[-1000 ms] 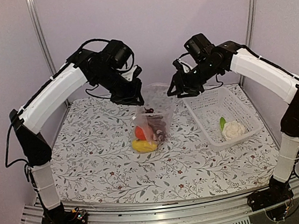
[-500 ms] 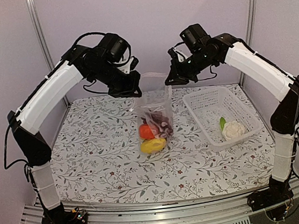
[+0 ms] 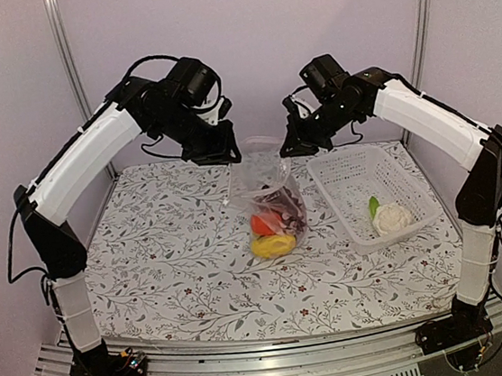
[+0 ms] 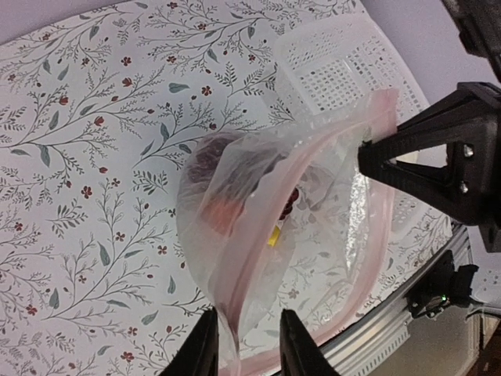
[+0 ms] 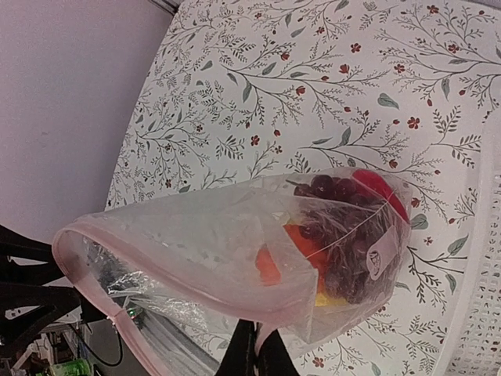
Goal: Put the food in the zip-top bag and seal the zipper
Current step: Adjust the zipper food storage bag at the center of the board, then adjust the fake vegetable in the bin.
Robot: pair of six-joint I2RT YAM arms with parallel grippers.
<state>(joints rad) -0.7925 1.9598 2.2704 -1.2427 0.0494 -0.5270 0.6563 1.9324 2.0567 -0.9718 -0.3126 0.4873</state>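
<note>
The clear zip-top bag (image 3: 264, 182) hangs mouth-up between my two grippers above the table. Inside it lie a yellow piece (image 3: 274, 246), an orange-red piece (image 3: 262, 225) and dark grapes (image 3: 286, 206). In the right wrist view the grapes (image 5: 344, 205), red pepper (image 5: 377, 188) and orange piece (image 5: 305, 243) show through the plastic. My right gripper (image 5: 258, 352) is shut on the bag's rim. My left gripper (image 4: 249, 345) has its fingers apart, with the pink zipper strip (image 4: 238, 297) running between them. The white cauliflower (image 3: 391, 219) lies in the basket.
The white perforated basket (image 3: 349, 172) stands right of the bag on the floral tablecloth (image 3: 159, 253). My right gripper (image 3: 293, 145) is right of the bag mouth. My left gripper (image 3: 229, 152) is left of the bag mouth. Walls close in behind and at both sides.
The bag with its food has swung to the right. Both grippers have barely moved sideways. The bag mouth looks narrower than half a second ago.
</note>
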